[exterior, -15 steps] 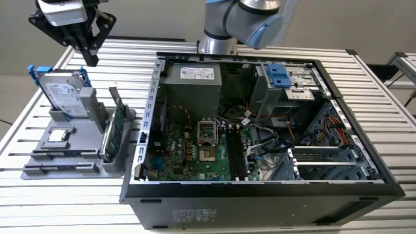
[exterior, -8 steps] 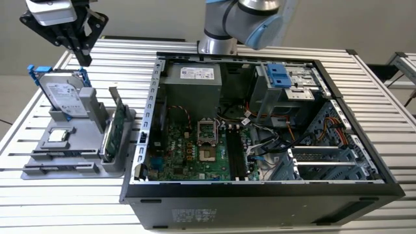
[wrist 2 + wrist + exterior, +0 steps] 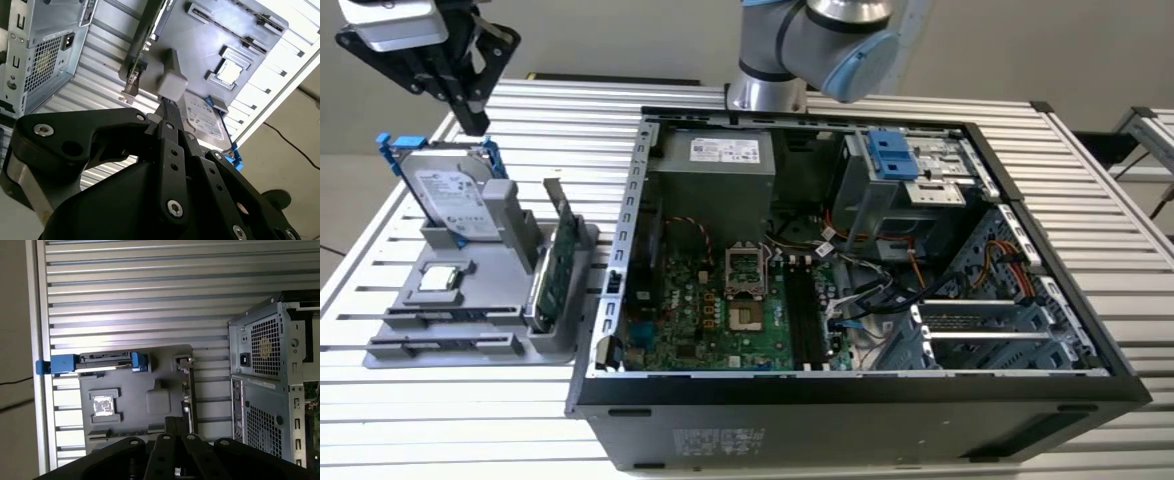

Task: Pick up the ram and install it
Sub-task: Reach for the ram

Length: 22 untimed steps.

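Observation:
My gripper (image 3: pixel 476 122) hangs high over the table's far corner at the exterior view's left, above the hard drive's end of a grey parts holder (image 3: pixel 414 300). Its fingers (image 3: pixel 167 112) are pressed together with nothing between them. I cannot pick out the ram for certain. Thin dark strips (image 3: pixel 447 316) sit edge-on in the holder's two front slots, well away from the gripper. The open computer case (image 3: pixel 854 260) lies on its side beside the holder. The motherboard's long black slots (image 3: pixel 803 320) lie near the case's front wall.
On the holder stand a silver hard drive with a blue bracket (image 3: pixel 451 195), a green circuit card (image 3: pixel 547 275) and a small square chip (image 3: pixel 440 279). Cables, a power supply (image 3: pixel 720 165) and drive bays crowd the case. The arm's base (image 3: pixel 767 60) rises behind the case.

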Each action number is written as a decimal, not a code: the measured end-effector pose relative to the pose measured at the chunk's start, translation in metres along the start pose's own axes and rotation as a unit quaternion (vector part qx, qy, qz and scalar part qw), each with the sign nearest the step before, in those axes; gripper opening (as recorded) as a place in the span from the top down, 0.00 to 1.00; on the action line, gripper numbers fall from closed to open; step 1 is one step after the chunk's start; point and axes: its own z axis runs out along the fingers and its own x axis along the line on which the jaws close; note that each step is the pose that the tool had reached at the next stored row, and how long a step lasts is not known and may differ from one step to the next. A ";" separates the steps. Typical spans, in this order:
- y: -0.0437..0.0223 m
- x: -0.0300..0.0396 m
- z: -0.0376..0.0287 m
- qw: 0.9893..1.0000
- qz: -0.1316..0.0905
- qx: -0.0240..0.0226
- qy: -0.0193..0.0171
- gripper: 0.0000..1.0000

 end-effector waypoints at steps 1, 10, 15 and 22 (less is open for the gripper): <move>-0.0001 0.0018 0.0000 1.000 0.000 0.000 0.000 1.00; -0.0012 0.0163 -0.0002 1.000 0.000 0.000 0.000 1.00; -0.0018 0.0237 -0.0003 1.000 0.000 0.000 0.000 1.00; -0.0025 0.0333 -0.0005 1.000 0.000 0.000 0.000 1.00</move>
